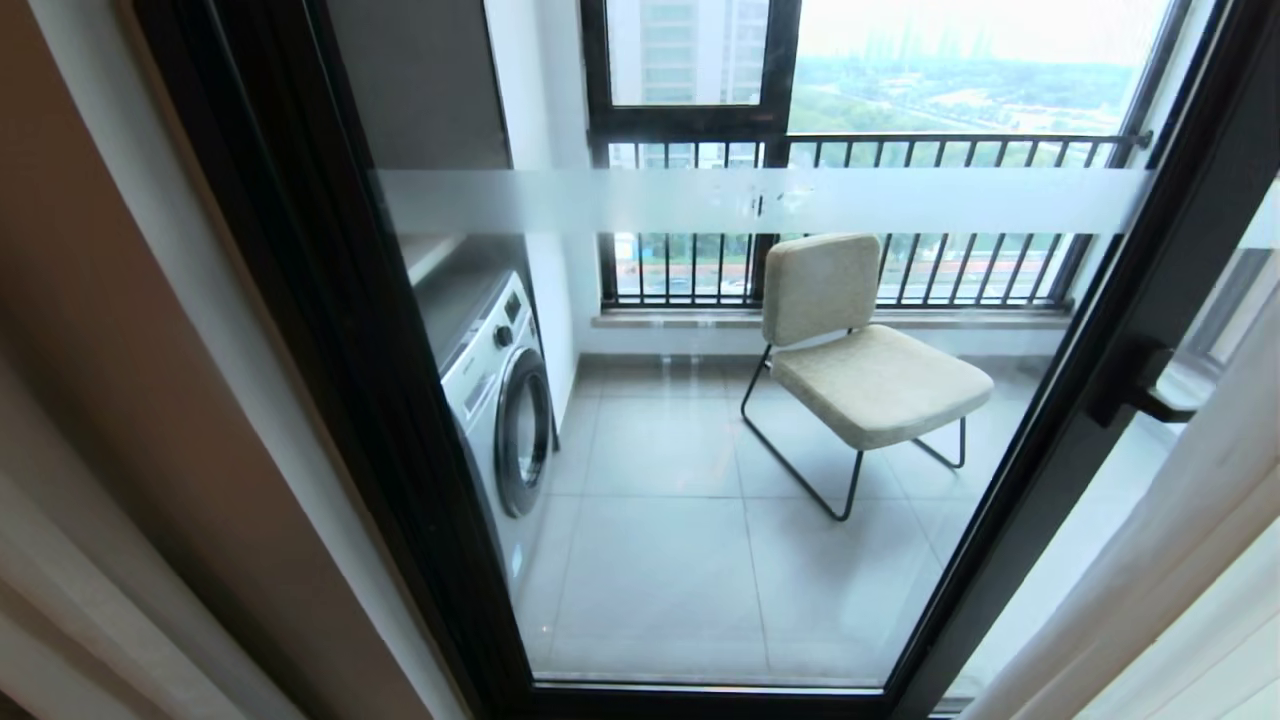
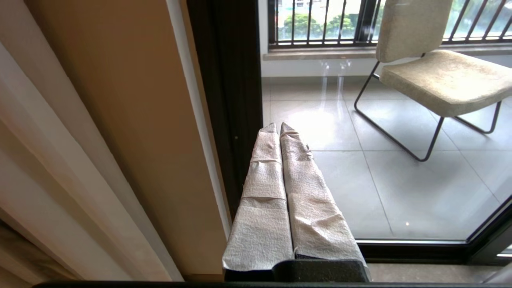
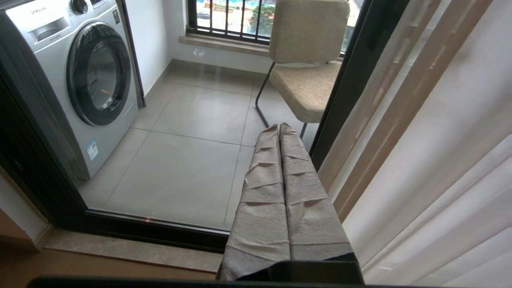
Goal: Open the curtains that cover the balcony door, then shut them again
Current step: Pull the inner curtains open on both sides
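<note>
The balcony door (image 1: 330, 340) stands uncovered in front of me, clear glass in a thick black frame, with a frosted band (image 1: 900, 200) and a black handle (image 1: 1135, 385). The curtains are drawn back to both sides: cream pleats at the left (image 1: 60, 620) and pale folds at the right (image 1: 1150, 580). My left gripper (image 2: 279, 126) is shut on nothing and points at the door's left frame, with the curtains (image 2: 48, 188) beside it. Beside the door's right frame, my right gripper (image 3: 279, 126) is shut and empty next to the curtains (image 3: 440, 152). Neither gripper shows in the head view.
Behind the glass are a beige chair (image 1: 860, 350) on black legs, a front-loading washing machine (image 1: 500, 400) at the left, and black-framed windows with a barred railing (image 1: 900, 270). A stone sill (image 3: 132, 248) runs along the foot of the door.
</note>
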Robot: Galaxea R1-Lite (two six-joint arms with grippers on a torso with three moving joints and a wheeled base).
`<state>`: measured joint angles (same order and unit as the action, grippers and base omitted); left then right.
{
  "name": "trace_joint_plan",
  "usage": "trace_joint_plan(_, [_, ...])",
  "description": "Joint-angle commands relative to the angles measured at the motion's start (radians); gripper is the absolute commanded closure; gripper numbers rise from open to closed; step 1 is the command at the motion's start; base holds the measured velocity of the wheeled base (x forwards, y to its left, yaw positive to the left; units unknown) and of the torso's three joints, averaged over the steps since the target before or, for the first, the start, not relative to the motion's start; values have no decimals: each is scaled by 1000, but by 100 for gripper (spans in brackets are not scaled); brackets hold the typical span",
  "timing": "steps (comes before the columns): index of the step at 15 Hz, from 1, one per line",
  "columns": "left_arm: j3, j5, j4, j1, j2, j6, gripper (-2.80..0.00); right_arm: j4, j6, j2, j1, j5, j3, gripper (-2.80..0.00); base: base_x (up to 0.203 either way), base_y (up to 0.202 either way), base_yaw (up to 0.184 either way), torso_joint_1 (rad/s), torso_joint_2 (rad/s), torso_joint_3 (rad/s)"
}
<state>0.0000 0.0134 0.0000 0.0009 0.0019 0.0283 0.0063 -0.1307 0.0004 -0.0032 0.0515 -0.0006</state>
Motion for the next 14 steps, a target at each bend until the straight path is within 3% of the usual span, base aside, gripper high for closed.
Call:
trace_joint_plan(1, [0,0,0,1,0,1,0,0,-1,0,0,1,0,0,0,-194,-4,-1,2,3])
trace_joint_plan(14, [0,0,0,1,0,4,0,0,-1,0,0,1,1,0,0,-191,2,1,2,2])
